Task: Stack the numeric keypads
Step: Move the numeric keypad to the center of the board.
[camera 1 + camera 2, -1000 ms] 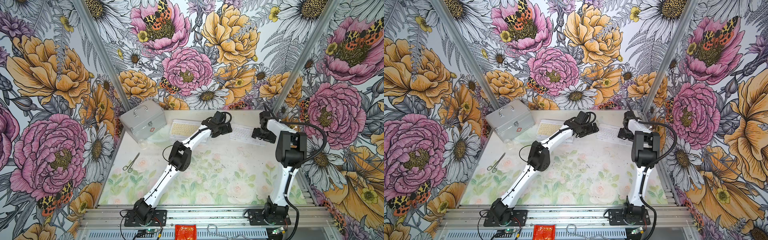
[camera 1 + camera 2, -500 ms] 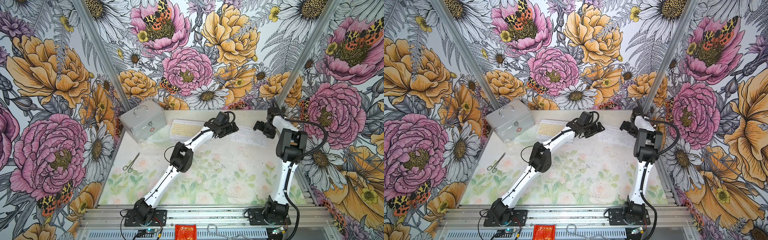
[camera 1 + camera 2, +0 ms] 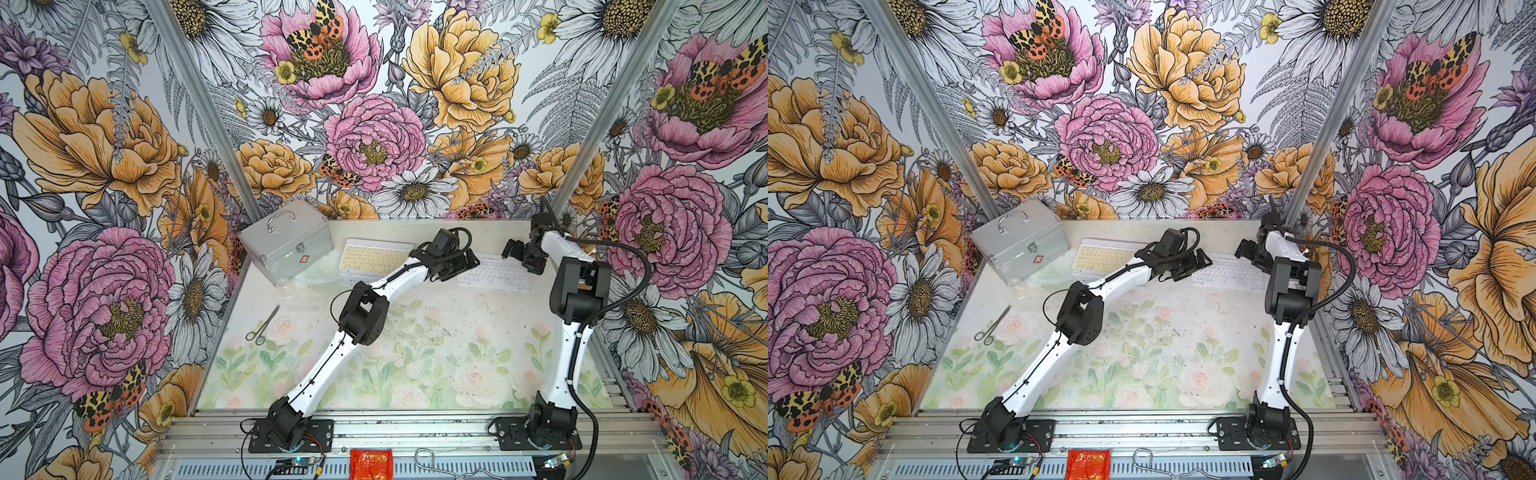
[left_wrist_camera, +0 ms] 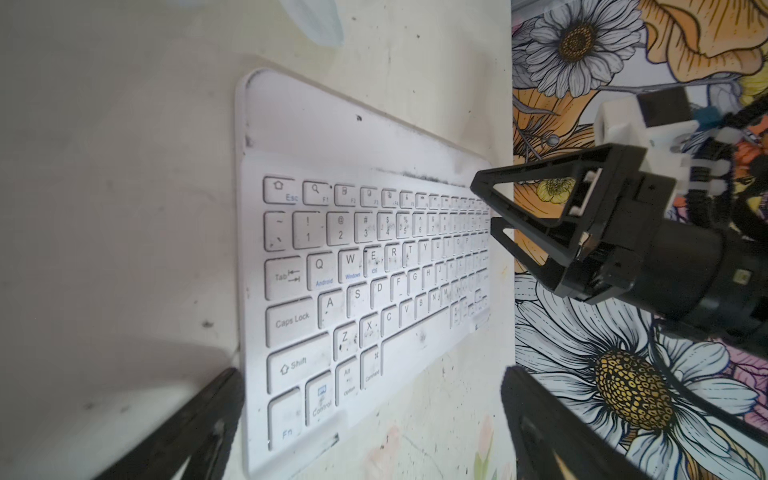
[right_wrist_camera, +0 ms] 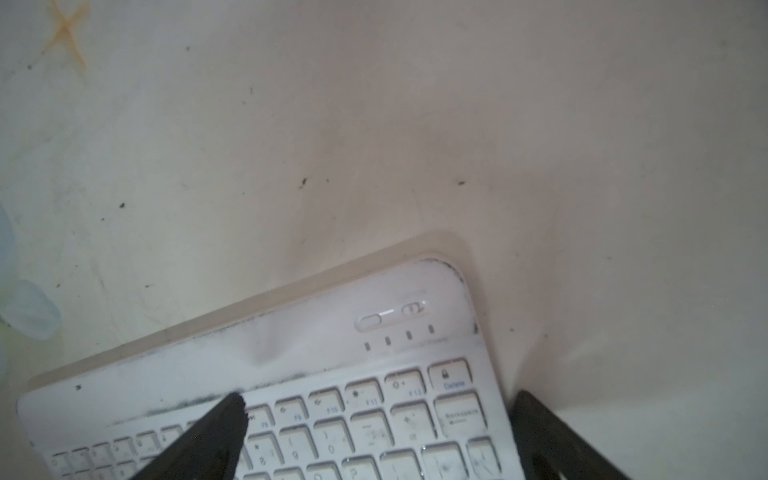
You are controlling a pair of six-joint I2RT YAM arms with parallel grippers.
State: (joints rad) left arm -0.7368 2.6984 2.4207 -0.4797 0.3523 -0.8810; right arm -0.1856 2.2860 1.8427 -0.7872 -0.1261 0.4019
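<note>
A white numeric keypad (image 3: 494, 275) (image 3: 1228, 275) lies flat at the back right of the table. A yellow-keyed keypad (image 3: 370, 259) (image 3: 1100, 257) tops a stack to its left. My left gripper (image 3: 462, 262) (image 3: 1196, 262) is open at the white keypad's left end. In the left wrist view the gripper (image 4: 370, 399) straddles the Fn corner of that keypad (image 4: 365, 257) without holding it. My right gripper (image 3: 517, 254) (image 4: 484, 203) is open at the right end. In the right wrist view the gripper (image 5: 378, 415) has one finger over the keys (image 5: 332, 419) and the other finger off the edge.
A silver case (image 3: 286, 245) with a handle stands at the back left, with a clear dish (image 3: 318, 270) and a small clear cup (image 3: 286, 287) beside it. Scissors (image 3: 262, 324) lie near the left wall. A red packet (image 3: 371, 463) sits on the front rail.
My left gripper has shifted slightly right toward the white keypad. My right gripper has swung back and turned at the keypad's right end. Both stayed open.
</note>
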